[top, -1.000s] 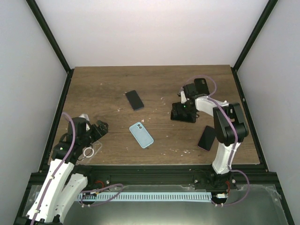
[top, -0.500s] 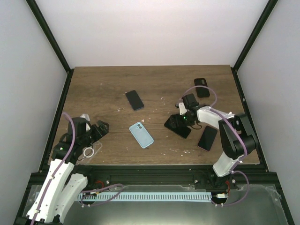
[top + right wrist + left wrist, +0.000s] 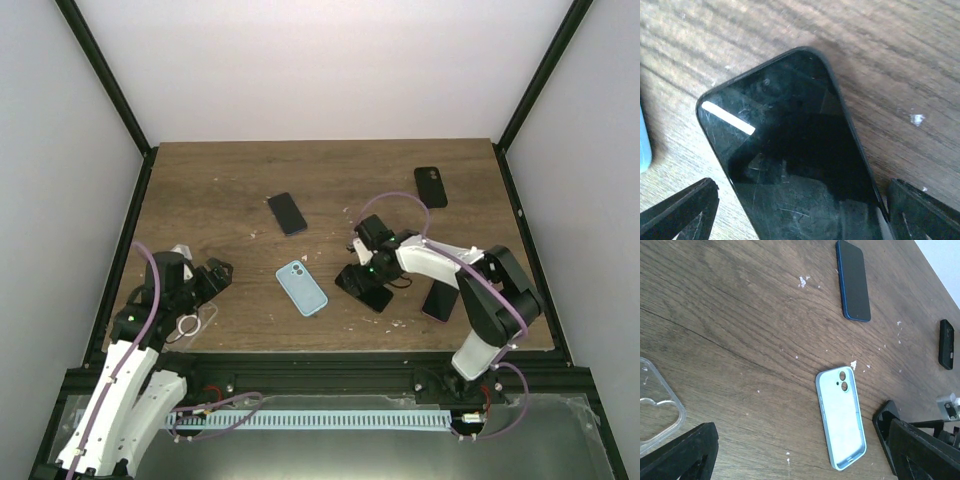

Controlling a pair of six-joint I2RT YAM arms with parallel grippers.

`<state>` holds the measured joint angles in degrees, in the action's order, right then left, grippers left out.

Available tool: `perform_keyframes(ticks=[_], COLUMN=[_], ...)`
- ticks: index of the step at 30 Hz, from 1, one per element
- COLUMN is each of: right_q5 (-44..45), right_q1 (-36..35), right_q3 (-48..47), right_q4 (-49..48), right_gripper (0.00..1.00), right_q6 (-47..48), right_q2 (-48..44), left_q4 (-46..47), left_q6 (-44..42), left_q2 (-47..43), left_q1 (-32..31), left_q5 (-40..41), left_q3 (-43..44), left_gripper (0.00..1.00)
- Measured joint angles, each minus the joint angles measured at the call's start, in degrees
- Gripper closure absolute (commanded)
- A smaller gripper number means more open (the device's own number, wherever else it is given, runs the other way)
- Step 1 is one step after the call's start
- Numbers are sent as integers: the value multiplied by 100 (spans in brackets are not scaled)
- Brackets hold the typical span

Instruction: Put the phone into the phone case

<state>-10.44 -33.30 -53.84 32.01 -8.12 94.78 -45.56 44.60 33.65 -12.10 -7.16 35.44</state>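
A light blue phone case point(image 3: 302, 288) lies open side up near the table's middle; it also shows in the left wrist view point(image 3: 841, 417) and at the left edge of the right wrist view point(image 3: 644, 145). My right gripper point(image 3: 366, 272) is open around a black phone point(image 3: 362, 287), just right of the case and tilted low over the table. The phone's dark screen point(image 3: 790, 150) fills the right wrist view between my fingers point(image 3: 800, 215). My left gripper point(image 3: 208, 278) is open and empty at the left edge, left of the case point(image 3: 800, 460).
A dark phone with a blue edge point(image 3: 287, 213) lies behind the case. A black case point(image 3: 431, 186) lies at the back right. Another dark phone point(image 3: 440, 298) lies by the right arm. A clear case point(image 3: 190, 322) lies under my left gripper.
My right gripper has moved the black phone from the right middle of the table leftward and nearer, towards the light blue case. The left arm has not moved.
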Motion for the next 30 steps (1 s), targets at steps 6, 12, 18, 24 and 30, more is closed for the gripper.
perform_keyframes(ticks=[6,12,18,24,30], right_q5=[302,483,831,929,946], right_q1=[-282,-452,-529,-560,-619], right_q3=[-52,-31,157,157,157], right_q4=[181,131,28,-76,-133], right_gripper=[1,4,6,15,25], right_q6=[752,1379,1615,1648,1644], right_q2=[15,-87,-11,31,33], left_q4=[0,-2,-2,-2,-2], left_q6=[17,13,11,9,11], left_q2=[2,-13,-22,13,9], left_q1=[0,0,0,0,0], left_q5=[-33,-48,-48,-48,-48], left_q3=[0,0,0,0,0], left_gripper=[6,6,6,6,6])
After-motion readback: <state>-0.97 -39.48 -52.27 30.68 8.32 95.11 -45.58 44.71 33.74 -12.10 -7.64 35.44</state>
